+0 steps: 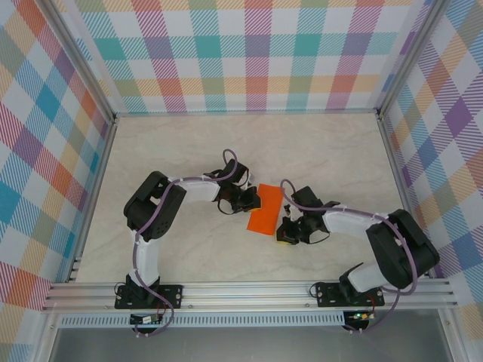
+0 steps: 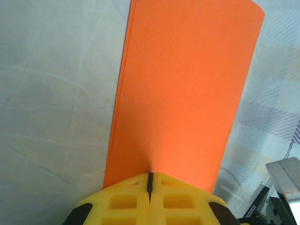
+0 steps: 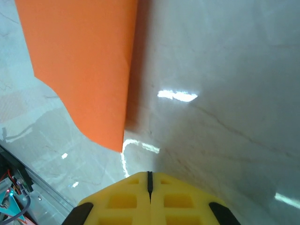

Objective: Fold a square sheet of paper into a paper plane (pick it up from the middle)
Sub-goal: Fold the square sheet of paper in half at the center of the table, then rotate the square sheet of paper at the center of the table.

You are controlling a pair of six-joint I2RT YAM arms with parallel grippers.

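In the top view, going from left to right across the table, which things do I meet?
Left arm → left hand → paper → right hand → right arm.

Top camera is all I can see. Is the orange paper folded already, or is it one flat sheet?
Observer: The left wrist view shows two stacked edges along the left side of the orange paper, so it is doubled over.
Operator: Cool! Is anything grabbing it?
Observer: Not the right claw. In the right wrist view it is shut on nothing, and bare table lies between it and the paper.
Operator: And the other one?
Observer: The left claw is shut too, its tips right on the paper. I cannot tell whether it pinches the paper or just presses on it.
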